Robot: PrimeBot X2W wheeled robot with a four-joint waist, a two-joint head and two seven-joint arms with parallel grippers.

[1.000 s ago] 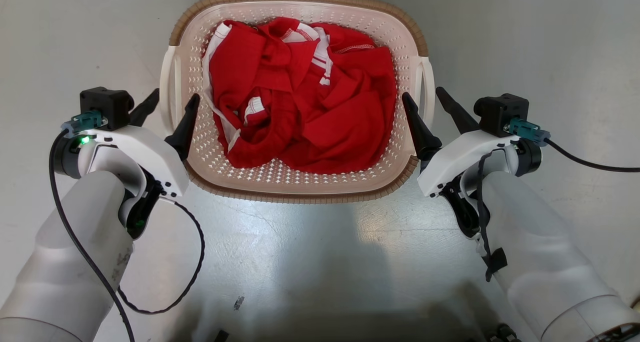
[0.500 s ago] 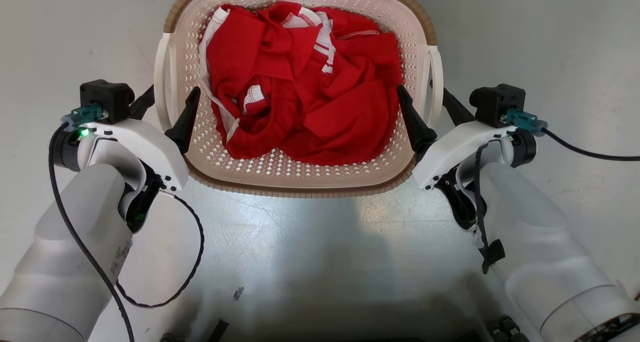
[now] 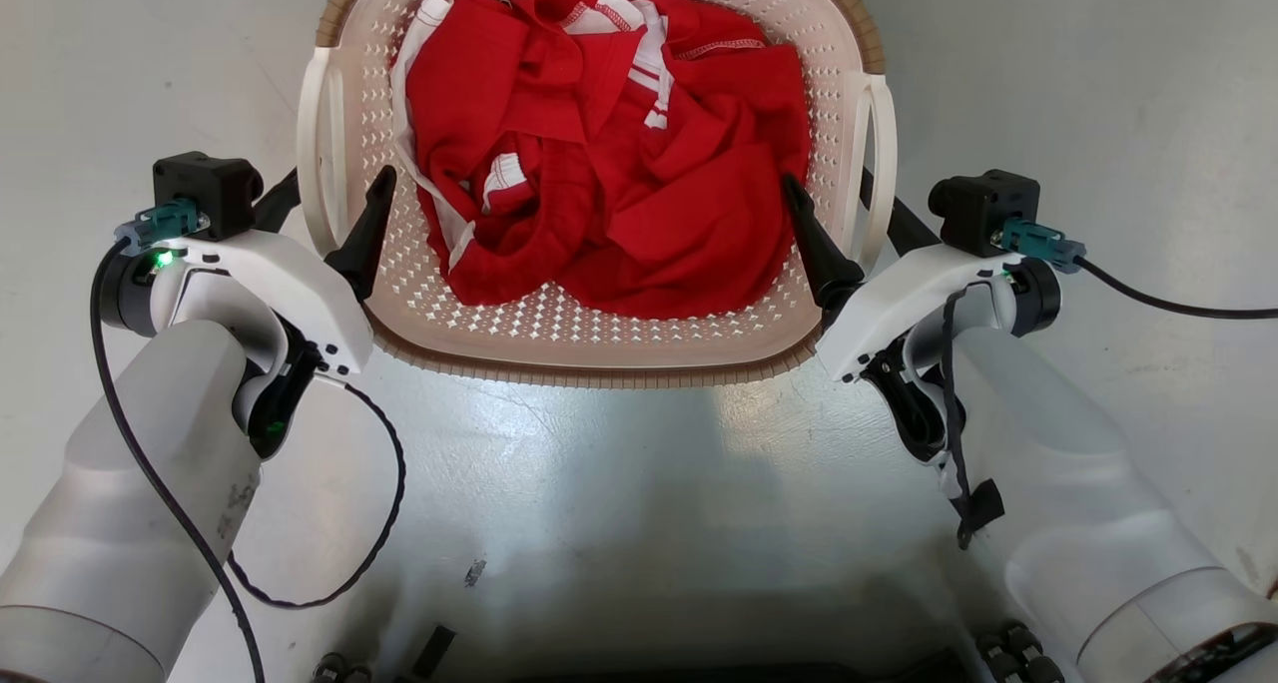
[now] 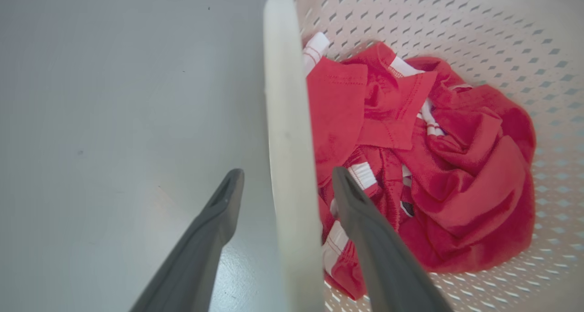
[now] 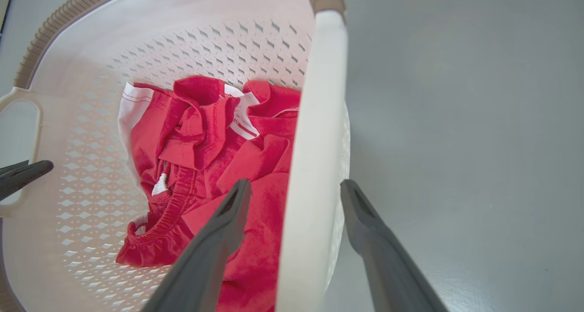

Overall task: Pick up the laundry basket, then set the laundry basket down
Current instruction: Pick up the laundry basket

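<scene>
Grey floor (image 3: 619,483) lies all around both grippers, bare on the outer side of each. The laundry basket (image 3: 559,336) stands between the two grippers, its brown rim and perforated cream walls reaching ahead of the fingertips. A heap of red clothing with white trim (image 3: 619,164) fills its bottom, just inside the inner finger of each gripper.

The left gripper (image 3: 337,179) has its jaws spread astride the basket's white left handle (image 4: 285,120), one finger outside over the floor and one inside beside the cloth. The bar runs up the gap between them, and nothing is pinched. The right gripper (image 3: 834,179) stands the same way, jaws apart, with the right handle (image 5: 319,97) in the gap.

A black cable (image 3: 389,503) loops below the left wrist, behind the jaws. Another cable (image 3: 1178,309) trails outward from the right wrist. A small dark scrap (image 3: 476,573) lies on the floor well behind both grippers.
</scene>
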